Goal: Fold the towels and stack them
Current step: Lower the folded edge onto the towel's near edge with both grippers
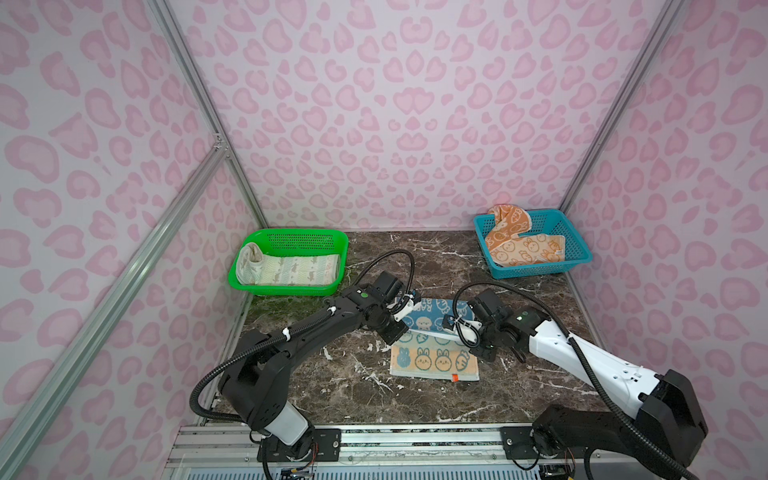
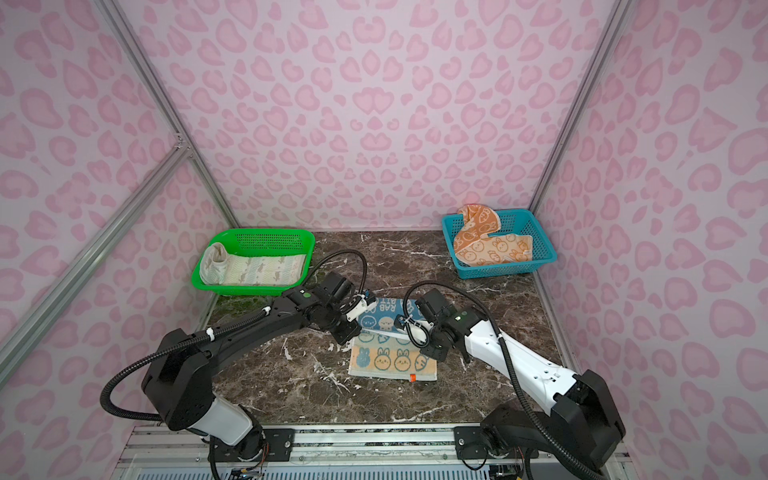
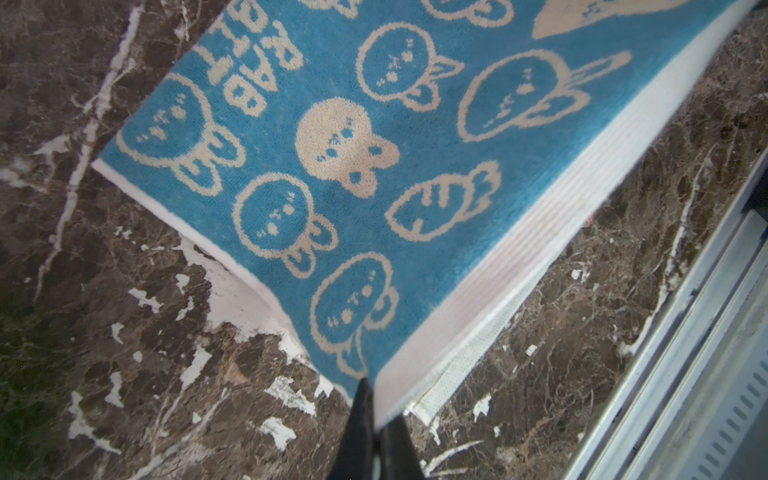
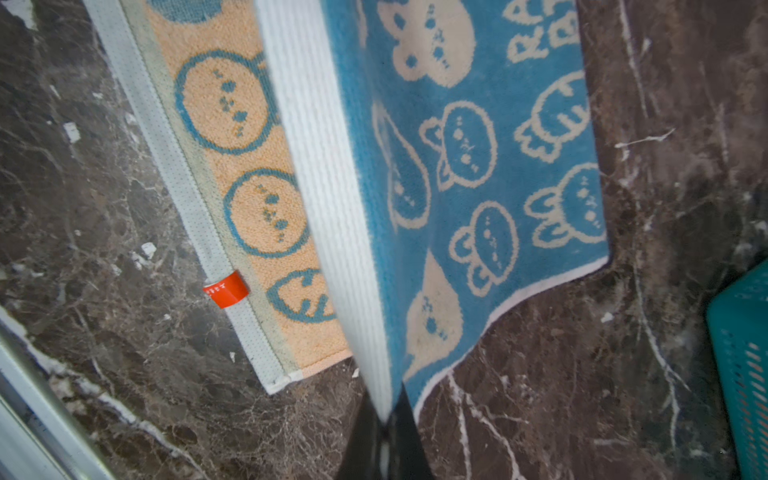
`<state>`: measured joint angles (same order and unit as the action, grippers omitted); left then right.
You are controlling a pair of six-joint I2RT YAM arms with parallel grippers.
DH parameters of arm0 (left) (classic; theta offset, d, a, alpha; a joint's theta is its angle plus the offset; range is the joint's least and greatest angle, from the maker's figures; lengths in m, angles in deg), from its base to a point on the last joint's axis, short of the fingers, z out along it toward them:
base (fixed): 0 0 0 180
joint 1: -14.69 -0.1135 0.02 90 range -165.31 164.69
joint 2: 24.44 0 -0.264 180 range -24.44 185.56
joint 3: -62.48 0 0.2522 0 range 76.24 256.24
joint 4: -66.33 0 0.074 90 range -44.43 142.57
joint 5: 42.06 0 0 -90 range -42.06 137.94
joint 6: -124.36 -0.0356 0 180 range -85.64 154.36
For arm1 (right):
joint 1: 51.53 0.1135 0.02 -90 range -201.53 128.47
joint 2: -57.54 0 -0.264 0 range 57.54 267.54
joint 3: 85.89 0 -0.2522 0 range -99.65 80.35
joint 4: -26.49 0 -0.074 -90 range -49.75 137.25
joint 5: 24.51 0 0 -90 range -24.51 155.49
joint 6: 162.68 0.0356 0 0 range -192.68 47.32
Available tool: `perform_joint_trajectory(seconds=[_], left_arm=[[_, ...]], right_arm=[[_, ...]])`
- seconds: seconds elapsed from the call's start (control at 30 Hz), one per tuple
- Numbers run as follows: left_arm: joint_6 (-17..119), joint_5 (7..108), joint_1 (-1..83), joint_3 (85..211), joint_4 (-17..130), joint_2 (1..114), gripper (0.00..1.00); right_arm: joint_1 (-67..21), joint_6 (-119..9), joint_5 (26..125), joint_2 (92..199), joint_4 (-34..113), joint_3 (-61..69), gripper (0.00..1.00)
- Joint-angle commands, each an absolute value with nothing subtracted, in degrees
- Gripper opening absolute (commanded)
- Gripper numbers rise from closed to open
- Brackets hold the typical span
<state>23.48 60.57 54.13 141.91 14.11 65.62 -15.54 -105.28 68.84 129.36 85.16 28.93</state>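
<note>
Mid-fold: your left hand (image 3: 377, 411), right hand (image 4: 384, 409) pinch blue towel's (image 1: 428, 321) lifted hem (image 4: 332, 208). Next, lay it square on flat hem (image 4: 178, 166) toward worktop's (image 1: 519, 395) near edge.

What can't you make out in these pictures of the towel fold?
- Print on the red tag, right wrist view: too small, blurred.
- Part of the blue towel under its lifted half, both wrist views: covered by that half.
- Bodies of the left gripper and right gripper: cut off by wrist views' bottom edges.
- Underside of the orange towel, both top views: hidden by the blue basket.
</note>
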Motion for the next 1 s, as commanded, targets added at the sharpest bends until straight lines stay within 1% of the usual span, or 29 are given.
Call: perform_joint_trajectory(seconds=[0.0,0.27,0.43,0.6,0.7,0.83,0.97], left_arm=[[24.51,59.52,54.54,140.95,12.75,64.69,0.03],[25.57,58.52,57.73,139.47,11.99,67.77,0.03],[26.08,59.87,58.24,139.18,12.32,68.12,0.03],[27.13,59.74,58.22,140.00,11.68,70.91,0.03],[26.67,58.81,58.28,140.74,10.92,70.07,0.03],[25.87,58.14,58.27,143.06,7.55,67.50,0.03],[25.24,57.10,58.68,142.56,5.92,65.89,0.03]], right_arm=[[-14.83,-105.49,67.27,129.24,89.28,30.14,0.00],[-11.38,-103.24,68.71,131.70,85.98,35.64,0.00],[-10.71,-102.66,70.28,132.49,85.33,37.31,0.00],[-8.96,-102.02,70.90,134.97,82.11,38.52,0.00],[-8.52,-102.49,70.39,135.78,84.12,36.65,0.00],[-7.39,-103.10,69.32,132.92,89.03,33.06,0.00],[-5.73,-103.19,69.13,131.27,92.79,31.34,0.00]])
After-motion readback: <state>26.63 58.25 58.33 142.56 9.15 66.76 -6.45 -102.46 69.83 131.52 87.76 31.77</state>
